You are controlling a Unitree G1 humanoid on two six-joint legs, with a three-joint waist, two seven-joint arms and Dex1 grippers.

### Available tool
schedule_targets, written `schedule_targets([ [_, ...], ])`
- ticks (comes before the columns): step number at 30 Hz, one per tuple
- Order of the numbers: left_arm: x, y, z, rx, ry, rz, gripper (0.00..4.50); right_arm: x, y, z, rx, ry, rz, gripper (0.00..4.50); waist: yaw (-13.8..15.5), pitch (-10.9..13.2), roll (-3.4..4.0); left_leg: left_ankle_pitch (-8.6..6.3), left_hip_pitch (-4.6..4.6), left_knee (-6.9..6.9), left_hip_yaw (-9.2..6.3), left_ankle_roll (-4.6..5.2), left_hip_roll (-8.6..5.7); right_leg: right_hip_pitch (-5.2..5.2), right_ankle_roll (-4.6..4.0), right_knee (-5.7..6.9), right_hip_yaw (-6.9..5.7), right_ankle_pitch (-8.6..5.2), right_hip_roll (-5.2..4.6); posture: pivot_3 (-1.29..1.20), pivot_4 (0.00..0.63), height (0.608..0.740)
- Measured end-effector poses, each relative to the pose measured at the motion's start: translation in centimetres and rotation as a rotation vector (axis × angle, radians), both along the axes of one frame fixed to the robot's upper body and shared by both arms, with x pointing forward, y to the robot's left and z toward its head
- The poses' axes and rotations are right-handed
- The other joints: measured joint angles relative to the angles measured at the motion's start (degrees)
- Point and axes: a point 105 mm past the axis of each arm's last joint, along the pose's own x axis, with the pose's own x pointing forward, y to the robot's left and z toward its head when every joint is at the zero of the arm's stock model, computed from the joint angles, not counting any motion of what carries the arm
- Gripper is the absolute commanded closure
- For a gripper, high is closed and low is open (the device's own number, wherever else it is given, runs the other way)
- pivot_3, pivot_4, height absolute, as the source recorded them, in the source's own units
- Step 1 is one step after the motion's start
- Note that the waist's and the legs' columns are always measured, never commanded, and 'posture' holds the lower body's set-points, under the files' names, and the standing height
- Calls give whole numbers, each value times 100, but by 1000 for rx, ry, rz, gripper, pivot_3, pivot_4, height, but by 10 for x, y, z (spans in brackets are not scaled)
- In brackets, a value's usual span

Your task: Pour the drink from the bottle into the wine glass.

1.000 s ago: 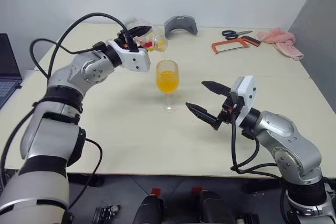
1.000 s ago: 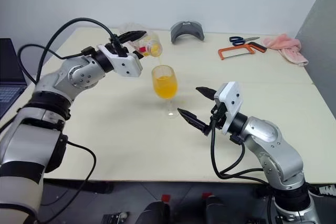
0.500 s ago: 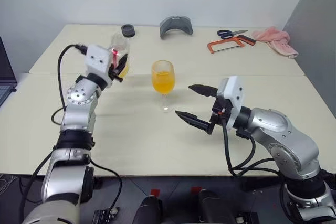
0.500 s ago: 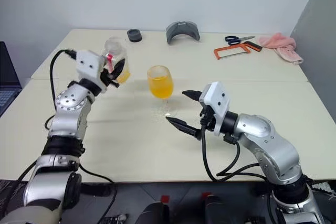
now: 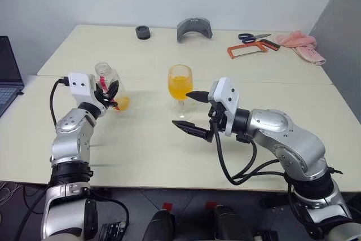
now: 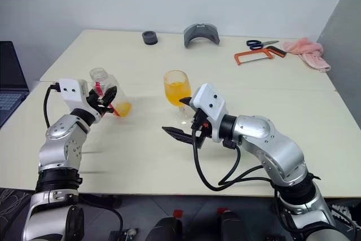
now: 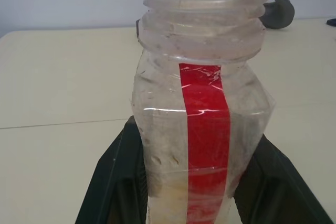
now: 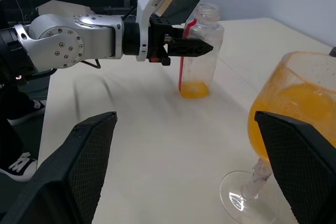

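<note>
Left gripper (image 6: 106,101): its 2 black fingers are clamped on the bottle (image 6: 107,93), which stands upright and uncapped, its base at or just above the table (image 6: 135,156); I cannot tell whether it touches.
Right gripper (image 5: 190,112): fingers wide apart, holding nothing, pointing toward the robot's left.
Wine glass (image 5: 180,83): upright, just beyond the right gripper's fingertips, well apart from the left gripper; about 1 half of the bowl holds the drink (image 5: 180,87).
Bottle contents: only a small orange pool at the bottom, so the pouring looks essentially done.
Risk 1: the right gripper's far finger sits close beside the bowl; a sideways sweep could strike the glass, which is top-heavy on a narrow stem, and spill it.
Risk 2: letting go of the bottle before its base is flat on the table could tip it, since it is nearly empty and light.
</note>
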Motion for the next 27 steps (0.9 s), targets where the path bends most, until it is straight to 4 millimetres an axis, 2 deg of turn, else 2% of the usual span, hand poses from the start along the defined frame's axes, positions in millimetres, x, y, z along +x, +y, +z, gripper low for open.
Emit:
schedule_targets([
  [1,0,0,0,-3,0,3,2840,1,0,1,0,-2,-1,0,-2,0,0,-1,0,0,1,1,0,0,0,0,0,0,0,0,150,740],
  [9,-3,4,-8,-35,7,18,224,1,3,5,5,-13,7,0,-5,0,0,-2,1,-2,2,3,1,0,0,0,1,0,1,0,150,740],
  [10,-3,4,-8,-34,9,18,42,1,3,5,5,-13,7,0,-5,0,-1,-2,1,-2,1,3,1,0,0,0,0,0,0,0,150,740],
  [18,-15,2,-14,45,5,16,42,1,-1,-1,9,-16,-11,0,-3,-2,-2,-2,2,-6,2,3,3,0,0,-3,2,0,0,0,150,740],
  [25,-43,3,-26,95,-2,50,42,-3,-31,-56,34,47,-133,0,58,-7,-10,-3,3,-11,10,5,4,1,0,-7,8,0,-5,0,150,740],
  [27,-52,2,-28,112,-9,72,42,0,-42,-66,75,46,-199,0,60,-8,-11,-3,11,-14,15,5,6,7,0,-8,10,0,-3,0,150,740],
])
